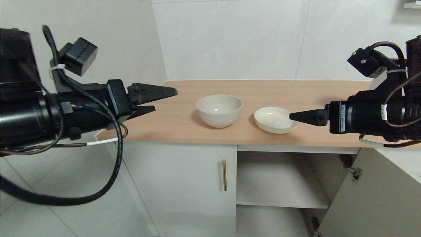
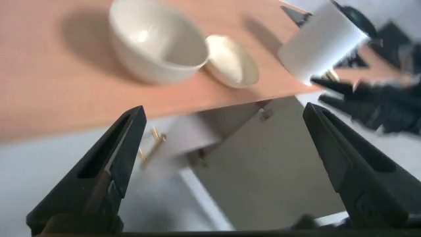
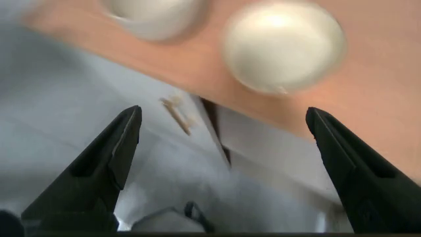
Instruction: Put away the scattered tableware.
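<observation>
Head view: the deep bowl (image 1: 219, 110) stands on the table (image 1: 279, 90), well off my left tool (image 1: 165, 99), whose fingers are apart. The shallow dish (image 1: 274, 119) lies at my right tool's (image 1: 292, 116) tip. Left wrist: both lie ahead. Right wrist: fingers spread wide, dish ahead.

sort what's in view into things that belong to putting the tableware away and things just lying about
Belongs to the job:
deep off-white ribbed bowl
shallow cream bowl beside it
open white cabinet shelf below, probably where they go

Just there:
light wooden countertop
closed white cabinet door with its brass handle
</observation>
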